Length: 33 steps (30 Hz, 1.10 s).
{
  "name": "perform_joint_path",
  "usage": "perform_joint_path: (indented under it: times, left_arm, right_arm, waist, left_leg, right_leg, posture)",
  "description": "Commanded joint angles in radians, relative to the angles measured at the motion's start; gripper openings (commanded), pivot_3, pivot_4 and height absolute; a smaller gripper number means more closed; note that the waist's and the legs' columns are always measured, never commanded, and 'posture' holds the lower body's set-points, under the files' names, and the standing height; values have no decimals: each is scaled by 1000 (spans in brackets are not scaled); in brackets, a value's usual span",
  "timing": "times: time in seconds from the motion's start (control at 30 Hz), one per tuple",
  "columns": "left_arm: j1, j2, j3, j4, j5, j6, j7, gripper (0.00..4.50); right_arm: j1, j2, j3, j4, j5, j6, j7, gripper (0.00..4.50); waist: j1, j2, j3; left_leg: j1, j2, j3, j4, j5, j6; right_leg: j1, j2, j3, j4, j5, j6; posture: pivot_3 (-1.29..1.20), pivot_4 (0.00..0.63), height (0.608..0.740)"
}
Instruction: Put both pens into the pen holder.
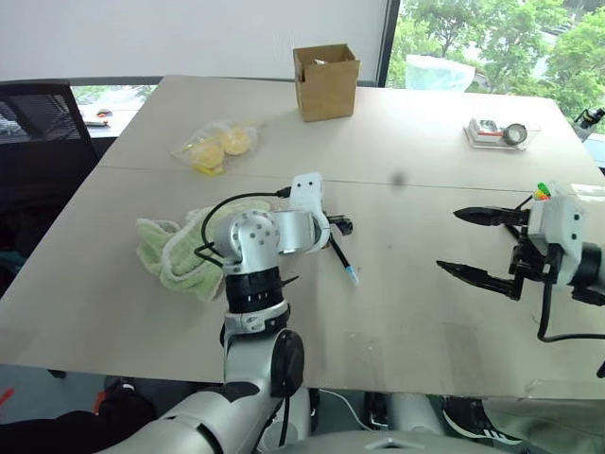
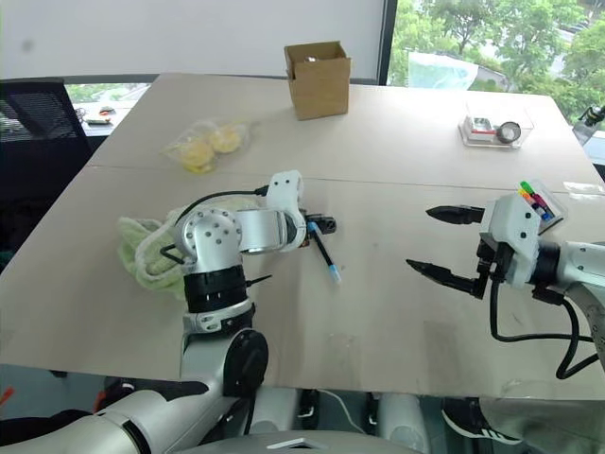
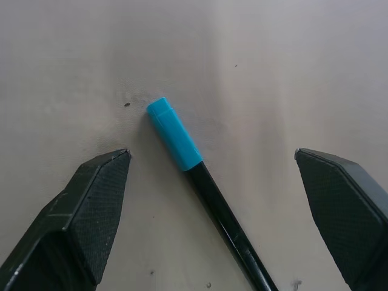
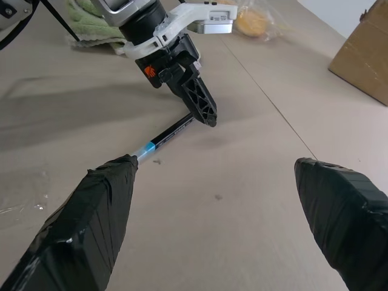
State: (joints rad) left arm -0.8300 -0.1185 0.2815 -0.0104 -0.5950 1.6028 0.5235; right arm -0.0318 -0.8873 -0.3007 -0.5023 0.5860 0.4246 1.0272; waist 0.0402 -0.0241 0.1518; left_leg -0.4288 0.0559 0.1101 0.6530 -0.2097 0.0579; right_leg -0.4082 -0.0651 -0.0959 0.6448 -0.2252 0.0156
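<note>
Black fingers [image 3: 91, 206] of the left gripper [image 3: 215, 212] stand wide apart, one on either side of the blue pen [image 3: 200, 176], clamped on nothing. From the wrist camera the pen lies flat on the table [image 1: 425, 312] between them, its light-blue end pointing toward 11 o'clock; no contact is visible.

Right gripper [image 2: 437, 243]: fingers likewise spread wide and empty, held above the table at 3 o'clock of the scene, pointing toward the left arm.

Pen location: in the head view the blue pen [image 2: 322, 253] lies near table centre, just right of the left wrist, its blue tip toward 5 o'clock. Only this one pen can be made out; the second, pink-ended pen cannot be located with certainty.

Pen holder [image 2: 537, 201]: clear box with coloured markers, at the right table edge just behind the right arm, well apart from the pen.

Outlying items: green cloth [image 1: 170, 251] at 9 o'clock, bag of yellow items [image 1: 216, 147] at 11 o'clock, cardboard box [image 1: 326, 80] at 12 o'clock.

Handling assessment: the pen is judged light, rigid and smooth-barrelled, liable to roll or skid when pinched. Recommended hold is mid-barrel, fingers square across it, low to the table. Insertion will likely require tilting it end-down.
</note>
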Motion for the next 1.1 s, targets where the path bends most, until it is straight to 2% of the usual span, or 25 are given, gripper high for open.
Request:
perform_joint_path:
  times: [0.03,0.13,0.17,0.2,0.23,0.27,0.37,0.43,0.5,0.63,0.73,0.77,0.9,1.1]
  left_arm:
    - [14,-12,-25,127,-33,12,3,3717]
    - [11,18,-96,155,-59,12,-26,2331]
    - [11,30,-112,163,-65,12,-35,2248]
    - [11,43,-126,168,-68,12,-45,1588]
    - [11,59,-144,170,-64,12,-54,1566]
    - [10,78,-162,169,-63,12,-70,1270]
    - [21,139,-216,148,-90,12,-120,105]
    - [32,171,-242,130,-98,12,-143,105]
    - [60,215,-213,88,-159,12,-199,105]
    - [93,275,-16,-48,-297,12,-381,105]
    - [111,264,150,-141,-467,-98,-552,105]
    - [114,279,164,-157,-493,-105,-588,105]
    - [118,294,194,-182,-587,-131,-657,105]
    - [172,342,86,-276,-582,-212,-756,105]
  right_arm:
    - [46,-6,-66,-69,20,3,-19,4500]
    - [91,0,-92,-113,40,32,-48,4500]
    - [102,2,-96,-125,43,38,-56,4500]
    - [109,5,-97,-133,46,43,-64,4500]
    - [115,9,-96,-142,53,54,-74,4500]
    - [116,15,-92,-152,66,72,-90,4500]
    - [107,26,-66,-180,97,147,-162,4500]
    - [97,28,-56,-190,119,193,-199,4500]
    - [69,37,-45,-192,170,246,-235,4500]
    - [-33,67,24,-179,304,399,-332,4500]
    - [-134,144,92,-126,439,524,-430,4500]
    - [-163,175,110,-102,482,557,-460,4500]
    - [-284,300,171,37,576,660,-566,4500]
    - [-468,402,194,226,658,767,-626,4500]
  waist:
    - [3,3,-2]
    - [6,6,-5]
    - [7,6,-5]
    - [8,6,-5]
    - [13,6,-5]
    - [19,6,-5]
    - [26,6,-5]
    - [25,6,-5]
    - [22,7,-6]
    - [3,5,-4]
    - [-5,-2,1]
    - [-6,-4,2]
    - [-16,-3,2]
    - [-25,-4,3]
  left_leg:
    - [0,-1,0,0,0,0]
    - [0,-3,0,0,0,0]
    - [0,-3,0,0,0,0]
    - [0,-3,0,0,0,0]
    - [0,-3,0,0,0,1]
    - [-1,-4,-1,0,0,1]
    - [-1,-5,-1,0,0,1]
    - [-1,-5,-1,0,0,1]
    - [-1,-4,-1,0,0,1]
    - [-3,-2,-2,-1,0,1]
    - [-4,-1,-2,-1,0,1]
    - [-5,-1,-2,-1,0,1]
    - [-4,-1,-2,-1,0,1]
    - [-5,-3,0,0,0,1]
  right_leg:
    - [1,-1,0,0,0,0]
    - [1,-5,-1,0,0,0]
    - [1,-5,-1,0,0,0]
    - [1,-5,-1,0,0,0]
    - [1,-5,-1,0,0,0]
    - [1,-6,-1,0,0,-1]
    - [1,-6,-1,-1,-2,-3]
    - [1,-7,-1,-1,-2,-4]
    - [1,-8,-1,-1,-1,-5]
    - [-1,-8,-1,-1,0,-7]
    - [-2,-7,-1,-1,0,-7]
    - [-3,-7,-1,-1,0,-7]
    - [-2,-7,-1,-1,1,-7]
    - [-2,-5,-1,-1,3,-3]
  posture:
    - [0,150,740]
    - [0,150,740]
    - [0,150,740]
    - [0,150,740]
    - [0,150,740]
    - [0,150,740]
    - [0,150,740]
    - [0,150,740]
    - [0,150,740]
    - [0,150,740]
    - [0,150,740]
    - [0,150,740]
    - [0,150,740]
    - [0,150,740]
